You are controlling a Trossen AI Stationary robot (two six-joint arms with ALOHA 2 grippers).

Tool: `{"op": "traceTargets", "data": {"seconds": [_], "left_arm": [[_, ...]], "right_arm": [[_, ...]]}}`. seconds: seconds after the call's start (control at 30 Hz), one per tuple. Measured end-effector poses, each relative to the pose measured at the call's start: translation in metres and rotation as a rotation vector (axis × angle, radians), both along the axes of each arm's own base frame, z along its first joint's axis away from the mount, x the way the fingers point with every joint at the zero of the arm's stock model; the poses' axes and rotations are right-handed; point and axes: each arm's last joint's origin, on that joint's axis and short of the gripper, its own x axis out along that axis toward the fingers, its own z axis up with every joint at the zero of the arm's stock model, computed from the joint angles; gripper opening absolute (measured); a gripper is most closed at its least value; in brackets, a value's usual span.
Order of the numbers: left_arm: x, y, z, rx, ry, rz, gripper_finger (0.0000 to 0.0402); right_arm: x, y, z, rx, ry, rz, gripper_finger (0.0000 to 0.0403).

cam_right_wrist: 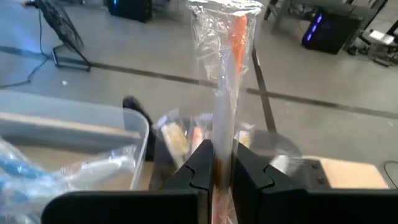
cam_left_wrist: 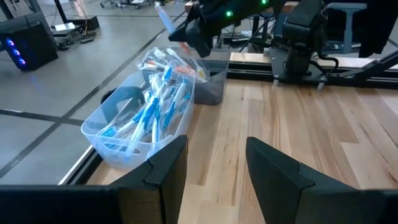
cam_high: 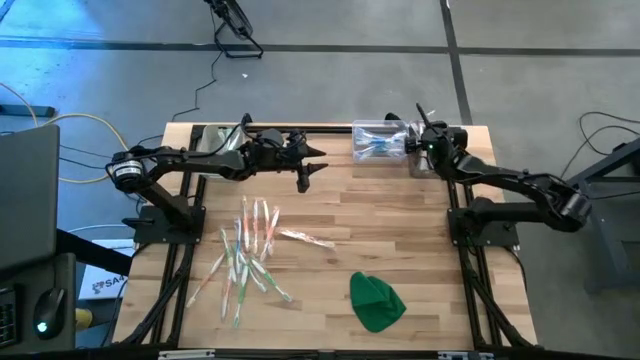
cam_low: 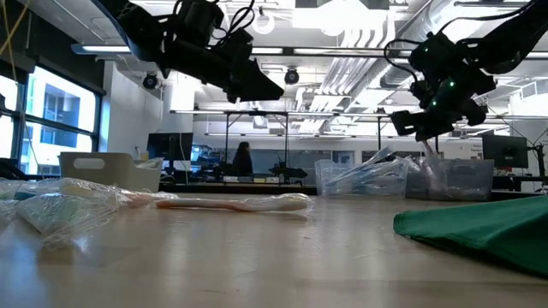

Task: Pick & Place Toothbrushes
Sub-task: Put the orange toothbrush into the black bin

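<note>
Right end effector point(cam_right_wrist: 216, 163) pinched tight on one wrapped toothbrush point(cam_right_wrist: 225, 74) with an orange accent, stick standing up out of the fingers, held over the far edge of the bench point(cam_high: 400, 230) just beside the clear bin point(cam_high: 378, 141) that already carries a heap of blue-accented brushes point(cam_left_wrist: 149, 112). Judged as the placing step: carry done, drop not yet made. To do it well, best to bring the pinched brush squarely above the bin's open mouth rather than its rim, tip the stick toward level so it lies along the bin's long side, lower until the wrapper nears the heap, and only then let go; crinkly wrapper likely to cling to a finger or catch on the wall, so a slow release and a straight lift away seem wise. A smaller dark bin point(cam_left_wrist: 211, 87) just beyond the clear one, hard to tell from these views which of the two sits directly under the brush. Left end effector point(cam_high: 306, 178) partly open and empty, hovering over the far middle of the bench, well apart from the work. Remaining toothbrushes point(cam_high: 250, 255) scattered loose on the wood, well short of both end effectors on the near side, one lying apart point(cam_high: 305, 237) from the pile; green cloth point(cam_high: 376, 301) nearer the front edge, not part of the job. Plenty left to fetch.
</note>
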Motion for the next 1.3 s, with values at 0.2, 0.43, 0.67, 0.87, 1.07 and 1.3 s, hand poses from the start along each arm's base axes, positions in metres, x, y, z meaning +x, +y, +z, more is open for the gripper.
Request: {"op": "traceTargets", "data": {"seconds": [0.2,0.43,0.67,0.87,1.07,1.3], "left_arm": [[0.0,0.0,0.0,0.001,0.0,0.0,0.0161],[0.0,0.0,-0.001,-0.003,0.009,0.0,0.0161],[0.0,0.0,-0.001,-0.002,0.008,0.0,0.0161],[0.0,0.0,-0.001,-0.002,0.009,0.0,0.0161],[0.0,0.0,-0.001,0.006,0.01,0.001,0.0161],[0.0,0.0,-0.001,0.005,0.017,0.001,0.0161]], "right_arm": [[0.002,-0.001,-0.007,0.029,-0.028,-0.021,0.0022],[0.003,-0.001,-0.008,0.05,-0.109,-0.02,0.008],[0.004,-0.001,-0.008,0.052,-0.129,-0.025,0.0165],[0.006,0.002,-0.004,0.032,-0.144,-0.004,0.0185],[0.01,0.015,0.012,-0.076,-0.09,0.02,0.017],[0.012,0.037,0.036,-0.179,-0.11,0.115,0.0155]]}}
